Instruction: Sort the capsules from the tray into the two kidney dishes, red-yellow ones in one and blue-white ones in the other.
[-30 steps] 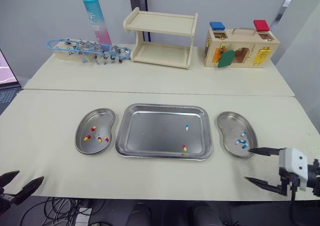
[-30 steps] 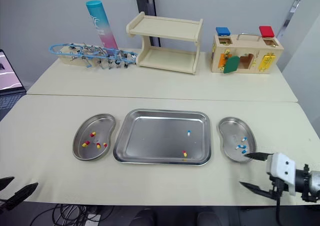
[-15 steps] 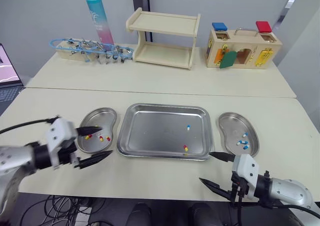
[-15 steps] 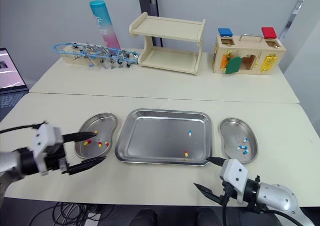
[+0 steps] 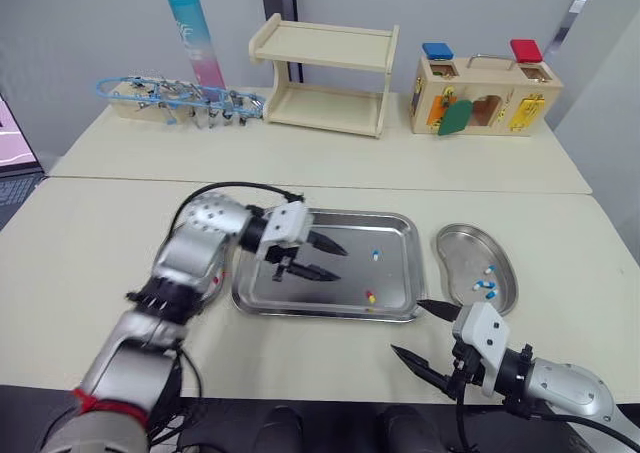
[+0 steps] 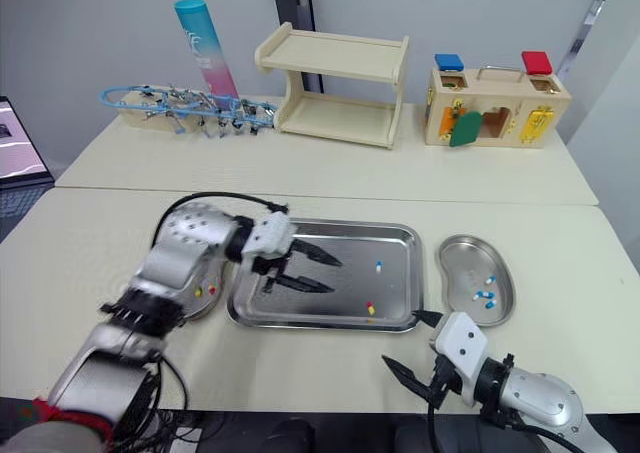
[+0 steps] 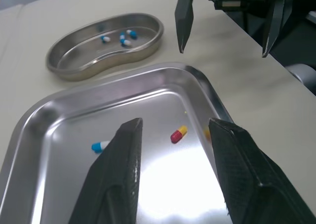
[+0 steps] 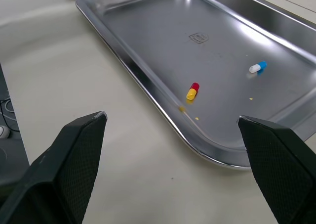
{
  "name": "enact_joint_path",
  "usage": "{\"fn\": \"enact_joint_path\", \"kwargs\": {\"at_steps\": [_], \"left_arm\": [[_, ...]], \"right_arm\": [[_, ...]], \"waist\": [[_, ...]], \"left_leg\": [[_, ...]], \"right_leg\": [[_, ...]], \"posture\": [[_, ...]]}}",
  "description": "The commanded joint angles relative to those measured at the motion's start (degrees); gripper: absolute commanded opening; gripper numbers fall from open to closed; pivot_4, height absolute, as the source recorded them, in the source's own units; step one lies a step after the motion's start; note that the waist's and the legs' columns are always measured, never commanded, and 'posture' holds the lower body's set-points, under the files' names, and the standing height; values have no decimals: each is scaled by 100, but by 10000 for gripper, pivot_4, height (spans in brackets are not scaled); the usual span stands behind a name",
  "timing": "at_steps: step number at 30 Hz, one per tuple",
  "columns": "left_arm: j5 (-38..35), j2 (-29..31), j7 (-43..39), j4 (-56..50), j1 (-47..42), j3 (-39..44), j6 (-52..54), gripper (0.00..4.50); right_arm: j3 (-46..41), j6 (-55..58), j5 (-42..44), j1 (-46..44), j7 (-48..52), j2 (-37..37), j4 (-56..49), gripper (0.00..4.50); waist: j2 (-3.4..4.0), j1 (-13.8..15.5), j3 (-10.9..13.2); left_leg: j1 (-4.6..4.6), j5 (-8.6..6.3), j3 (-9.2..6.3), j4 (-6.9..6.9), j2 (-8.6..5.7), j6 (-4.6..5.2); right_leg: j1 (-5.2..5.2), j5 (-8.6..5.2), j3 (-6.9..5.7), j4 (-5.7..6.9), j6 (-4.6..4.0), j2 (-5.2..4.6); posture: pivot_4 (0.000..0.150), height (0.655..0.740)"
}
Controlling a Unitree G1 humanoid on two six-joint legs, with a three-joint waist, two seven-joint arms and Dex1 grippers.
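tray (image 8: 207,41): red-yellow capsule (image 8: 192,90), blue-white capsule (image 8: 257,67) | right kidney dish (image 5: 458,253): blue-white capsules (image 5: 485,284)

No legible text. Stamped mark (image 8: 199,36) at centre of tray (image 8: 148,31): unreadable. White print (image 5: 189,35) on tube (image 5: 204,68) behind tray: unreadable.

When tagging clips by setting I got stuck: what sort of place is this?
Likely a robot test lab: a plain table holds a steel tray, a wooden latch box and a small shelf.

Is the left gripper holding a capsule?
No: the closing left gripper is empty; the red-yellow capsule and blue-white capsule lie in the tray.
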Motion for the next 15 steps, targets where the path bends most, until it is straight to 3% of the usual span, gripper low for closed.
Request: {"fn": "enact_joint_path", "kwargs": {"at_steps": [1,7,15], "left_arm": [[70,-96,-109,701,-351,-500,-777,22018],[352,-581,-109,2157,-1053,-1330,-1793,22018],[922,-1263,-109,3391,-1347,-1382,-2372,22018]], "right_arm": [[-45,128,118,69,-133,32,-323,45000],[41,249,158,175,-240,26,-425,45000],[57,273,190,254,-289,22,-451,45000]], "waist": [[0,-43,0],[-1,2,1],[-3,-2,2]], "left_leg": [[1,-1,0,-1,0,2],[-1,-1,-6,3,0,5],[-3,-2,-7,3,0,5]], "right_leg": [[0,0,1,1,0,1],[2,0,-2,3,0,3],[1,-1,-3,1,1,3]], "posture": [[1500,7400],[1500,7400],[1500,7400]]}}
